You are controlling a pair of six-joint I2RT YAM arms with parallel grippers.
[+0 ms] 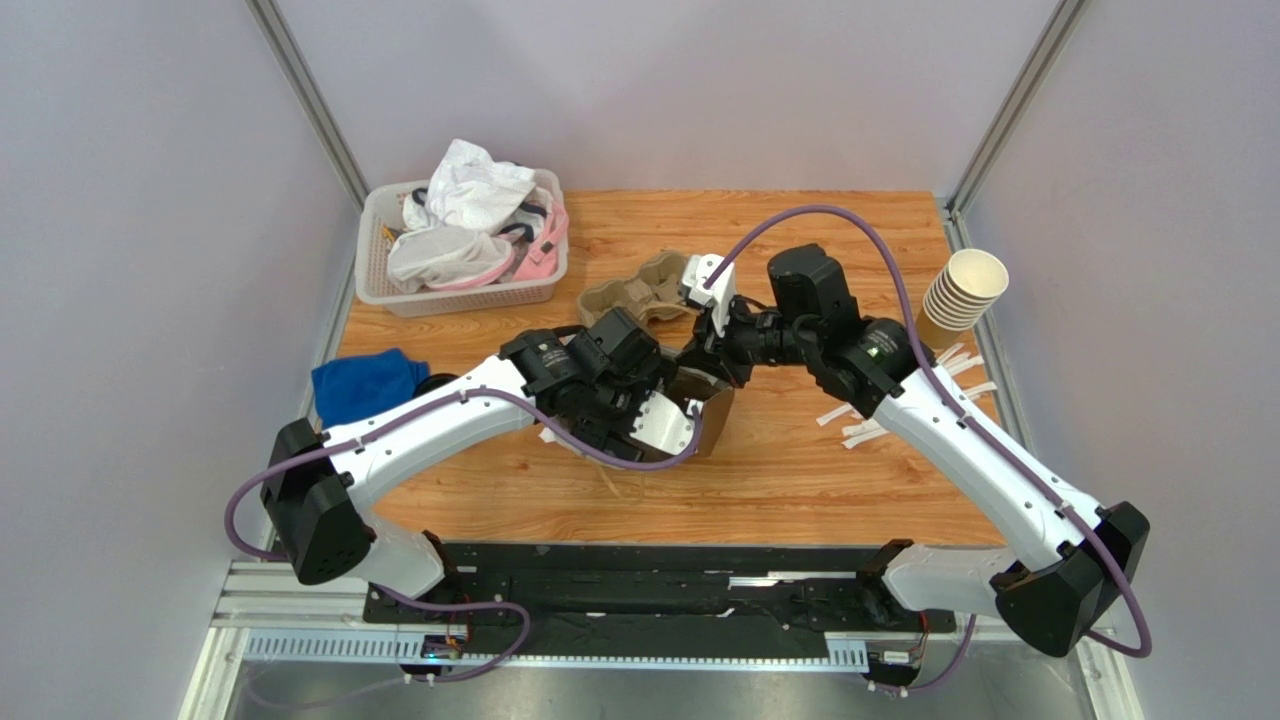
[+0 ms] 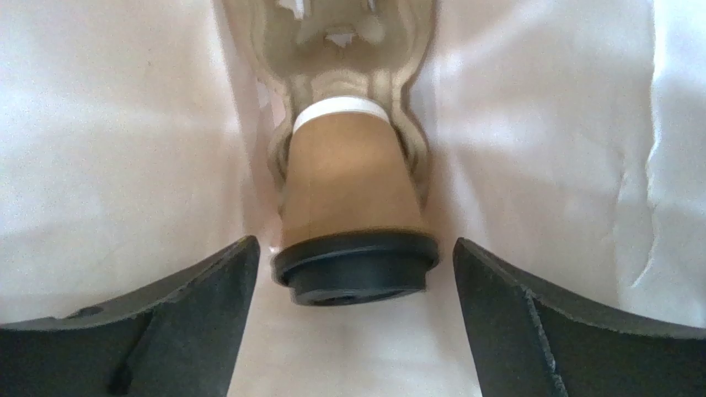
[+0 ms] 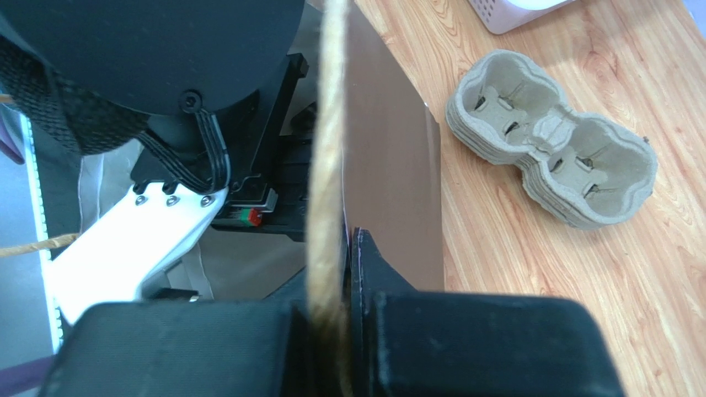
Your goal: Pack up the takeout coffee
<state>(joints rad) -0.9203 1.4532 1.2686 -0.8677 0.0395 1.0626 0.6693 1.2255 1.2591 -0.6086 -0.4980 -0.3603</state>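
- Tan paper under a black lid: the takeout coffee (image 2: 352,207) sits in a pulp carrier (image 2: 348,50) inside the white-lined paper bag (image 1: 711,408), at mid-bench.
- The left gripper (image 2: 355,252) has its jaws wide apart on either side of the lid, gripping nothing; the cup looks seated rather than held.
- The right gripper (image 3: 331,331) is clamped on the bag's twine handle (image 3: 327,165), probably to keep the mouth up.
- Only the left wrist view shows the cup; from the top, arm and bag hide it.
- The right wrist view shows the spare carriers (image 3: 551,157) on the bench (image 1: 781,480).
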